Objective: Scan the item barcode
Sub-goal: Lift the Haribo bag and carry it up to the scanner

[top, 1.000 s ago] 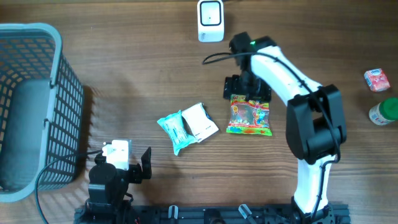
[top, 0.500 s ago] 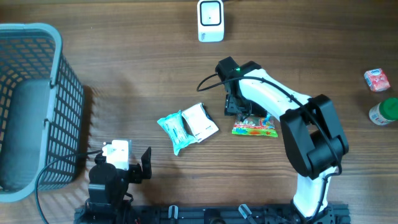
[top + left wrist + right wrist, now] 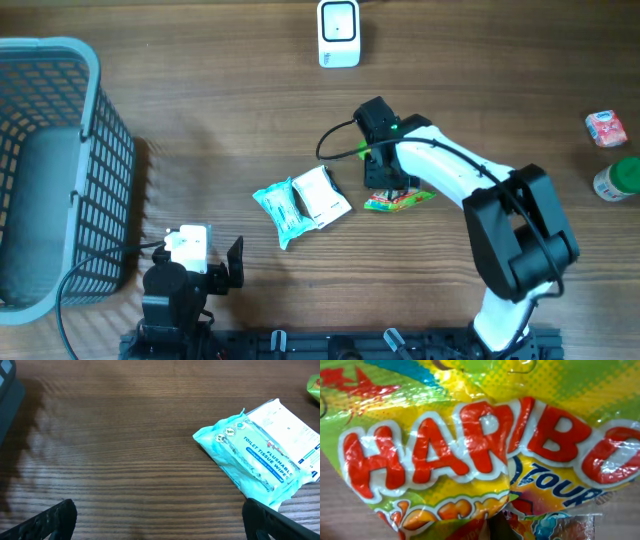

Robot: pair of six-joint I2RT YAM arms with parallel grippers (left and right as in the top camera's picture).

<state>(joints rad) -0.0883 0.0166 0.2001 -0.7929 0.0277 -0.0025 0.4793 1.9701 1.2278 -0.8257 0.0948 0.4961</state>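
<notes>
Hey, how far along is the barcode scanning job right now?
Done: the right gripper has its fingers shut on the Haribo bag. In hand: that bag, mid-table, nowhere near the white scanner at the far edge. To do: carry it there and show its barcode. The left gripper sits open, and the wipes packet lies untouched.

The right arm (image 3: 447, 170) is white with black joints and a looping black cable (image 3: 326, 143).
</notes>
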